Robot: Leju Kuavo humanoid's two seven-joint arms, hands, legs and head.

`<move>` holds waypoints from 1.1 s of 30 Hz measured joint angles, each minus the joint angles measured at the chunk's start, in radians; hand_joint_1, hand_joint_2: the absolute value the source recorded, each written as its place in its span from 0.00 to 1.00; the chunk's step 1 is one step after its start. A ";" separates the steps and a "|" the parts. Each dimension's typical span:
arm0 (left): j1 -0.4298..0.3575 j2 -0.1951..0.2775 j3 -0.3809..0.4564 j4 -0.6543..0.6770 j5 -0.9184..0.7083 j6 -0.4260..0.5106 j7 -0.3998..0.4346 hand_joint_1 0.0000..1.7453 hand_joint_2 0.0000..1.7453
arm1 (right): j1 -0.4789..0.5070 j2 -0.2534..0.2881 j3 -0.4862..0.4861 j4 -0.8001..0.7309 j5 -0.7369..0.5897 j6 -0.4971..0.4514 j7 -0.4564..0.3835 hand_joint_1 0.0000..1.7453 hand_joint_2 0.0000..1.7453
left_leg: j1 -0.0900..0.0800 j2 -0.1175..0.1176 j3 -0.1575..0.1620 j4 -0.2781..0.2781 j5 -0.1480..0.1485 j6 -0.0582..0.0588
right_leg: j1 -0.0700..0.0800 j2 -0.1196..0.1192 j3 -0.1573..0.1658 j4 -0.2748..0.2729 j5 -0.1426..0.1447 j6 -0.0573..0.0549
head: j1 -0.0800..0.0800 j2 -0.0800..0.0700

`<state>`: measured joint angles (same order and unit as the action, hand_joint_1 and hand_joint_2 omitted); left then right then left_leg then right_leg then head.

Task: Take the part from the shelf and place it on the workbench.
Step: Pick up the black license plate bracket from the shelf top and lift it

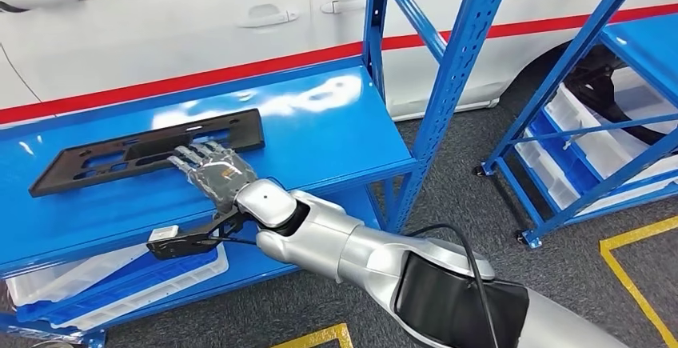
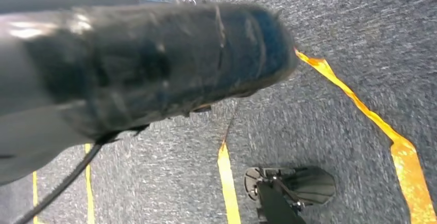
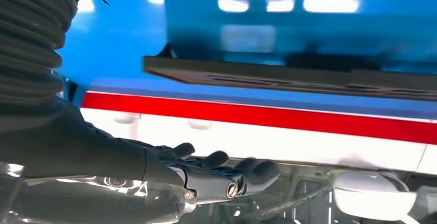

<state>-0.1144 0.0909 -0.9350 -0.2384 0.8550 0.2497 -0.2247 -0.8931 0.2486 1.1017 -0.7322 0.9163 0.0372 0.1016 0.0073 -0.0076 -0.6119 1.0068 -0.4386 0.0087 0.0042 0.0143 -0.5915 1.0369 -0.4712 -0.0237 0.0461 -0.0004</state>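
Right robot hand [image 1: 209, 170] flat, fingers spread, hovering above near edge of black part [image 1: 144, 151], not gripping. Part lies on blue shelf [image 1: 320, 132]. Left robot hand: cannot tell.

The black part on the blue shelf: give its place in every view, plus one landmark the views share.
Head view: the black part lies flat on the blue shelf, left of centre, with the right hand at its near edge.
Left wrist view: not in it.
Right wrist view: the part is a long dark strip across the upper middle.
Shared landmark: the white car's red stripe, in head and right wrist views.
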 joint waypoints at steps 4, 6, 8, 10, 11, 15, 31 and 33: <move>0.002 -0.001 0.000 0.000 0.000 -0.002 0.000 0.00 0.00 | -0.002 0.002 0.000 0.000 0.000 -0.004 0.000 0.00 1.00 | 0.009 0.003 0.024 -0.017 -0.004 0.017 | -0.002 -0.006 -0.077 0.158 -0.074 0.020 | 0.004 0.000; 0.002 -0.001 0.000 0.000 0.000 -0.002 0.000 0.00 0.00 | 0.002 0.001 0.000 0.000 0.000 -0.004 0.000 0.00 1.00 | 0.009 0.003 0.030 -0.015 -0.011 0.021 | -0.007 -0.006 -0.146 0.271 -0.102 0.025 | 0.004 0.000; 0.004 -0.001 0.000 0.000 0.000 -0.002 0.000 0.00 0.00 | 0.005 0.000 0.000 0.001 0.000 -0.004 0.000 0.00 1.00 | 0.010 0.001 0.040 -0.011 -0.022 0.018 | -0.012 -0.007 -0.151 0.248 -0.055 0.028 | 0.004 0.000; 0.005 -0.001 0.000 0.000 0.000 -0.002 0.000 0.00 0.00 | 0.005 0.000 0.000 0.001 0.000 -0.004 0.000 0.00 1.00 | 0.010 -0.001 0.052 -0.005 -0.037 0.011 | -0.014 -0.009 -0.097 0.120 0.023 0.026 | 0.004 0.000; 0.005 -0.002 0.000 0.000 0.000 -0.003 0.000 0.00 0.00 | 0.004 0.001 0.000 0.001 0.000 -0.004 0.000 0.00 1.00 | 0.009 -0.002 0.054 0.000 -0.044 0.006 | -0.014 -0.009 -0.072 0.063 0.041 0.023 | 0.003 0.000; 0.003 -0.002 0.000 0.000 0.000 -0.003 0.000 0.00 0.00 | 0.003 0.004 0.000 0.000 0.000 -0.005 -0.002 0.00 1.00 | 0.008 -0.002 0.056 -0.003 -0.054 -0.018 | -0.011 -0.003 -0.044 0.009 0.038 0.003 | 0.003 0.000; 0.005 -0.004 0.000 0.000 -0.007 -0.003 -0.002 0.00 0.00 | 0.001 0.018 0.000 0.000 -0.001 -0.006 -0.015 0.00 1.00 | 0.006 0.002 -0.005 -0.004 0.008 -0.005 | -0.005 -0.002 0.023 -0.003 -0.021 0.010 | -0.006 0.000; 0.006 -0.005 0.000 0.000 -0.007 -0.003 -0.002 0.00 0.00 | -0.002 0.019 0.000 0.000 -0.001 -0.007 -0.015 0.00 1.00 | 0.012 0.003 0.010 -0.012 0.003 0.008 | -0.004 -0.005 -0.007 0.066 -0.054 0.019 | -0.004 0.000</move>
<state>-0.1080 0.0862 -0.9354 -0.2384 0.8479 0.2468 -0.2264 -0.8955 0.2679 1.1017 -0.7327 0.9156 0.0305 0.0866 0.0192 -0.0043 -0.6014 0.9948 -0.4351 0.0164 0.0001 0.0091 -0.5989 1.1028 -0.5250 -0.0043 0.0421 -0.0004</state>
